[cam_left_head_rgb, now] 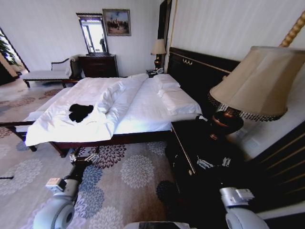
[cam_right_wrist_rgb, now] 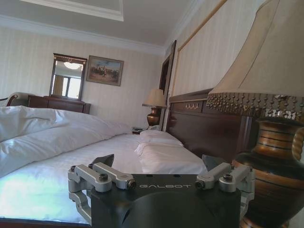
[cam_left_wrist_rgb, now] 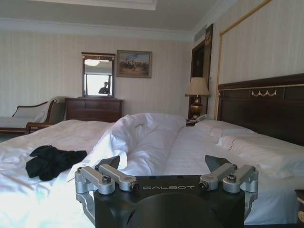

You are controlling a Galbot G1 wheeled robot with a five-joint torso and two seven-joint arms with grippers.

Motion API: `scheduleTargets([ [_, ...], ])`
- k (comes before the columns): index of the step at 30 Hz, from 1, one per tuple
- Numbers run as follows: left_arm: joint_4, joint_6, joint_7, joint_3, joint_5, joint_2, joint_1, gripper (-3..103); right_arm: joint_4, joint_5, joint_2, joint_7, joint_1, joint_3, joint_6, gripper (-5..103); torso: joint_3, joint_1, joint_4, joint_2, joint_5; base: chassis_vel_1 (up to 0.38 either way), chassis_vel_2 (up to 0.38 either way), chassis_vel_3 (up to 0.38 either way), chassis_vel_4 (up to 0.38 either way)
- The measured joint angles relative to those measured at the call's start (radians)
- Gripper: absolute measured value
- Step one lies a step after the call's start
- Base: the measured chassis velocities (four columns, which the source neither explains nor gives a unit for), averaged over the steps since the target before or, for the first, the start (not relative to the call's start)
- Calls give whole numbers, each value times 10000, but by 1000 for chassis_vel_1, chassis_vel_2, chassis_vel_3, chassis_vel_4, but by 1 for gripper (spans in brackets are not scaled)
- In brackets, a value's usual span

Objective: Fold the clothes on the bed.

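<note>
We stand off the bed [cam_left_head_rgb: 143, 109], with the black T-shirt [cam_left_head_rgb: 80, 112] crumpled near the foot-side edge of the white duvet [cam_left_head_rgb: 114, 98]. Left gripper [cam_left_wrist_rgb: 167, 164] and right gripper [cam_right_wrist_rgb: 159, 162] both hang spread and empty. Risk: our right arm clips the bedside lamp [cam_left_head_rgb: 252, 86] (very close) as we approach.

t-shirt [cam_left_head_rgb: 80, 112] lies on the bed's [cam_left_head_rgb: 143, 107] left side.

Hotel-type bedrm | big bed [cam_left_head_rgb: 143, 107] w/ white sheets | bedside lamp [cam_left_head_rgb: 255, 86] | dresser [cam_left_head_rgb: 98, 66] + mirror [cam_left_head_rgb: 93, 33]
</note>
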Motion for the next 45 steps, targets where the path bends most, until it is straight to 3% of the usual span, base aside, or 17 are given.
scheduleTargets([
  [26,-147,-332,305,504,455,-252,1051,100,-9,-255,218,90,-97,-215,-20,100,1,2,0,0,0,-76,71,69,-78],
  [45,-215,-331,342,543,417,-369,1074,100,32,-300,173,108,-188,-272,-72,100,0,-1,-1,0,0,-117,112,111,-112],
])
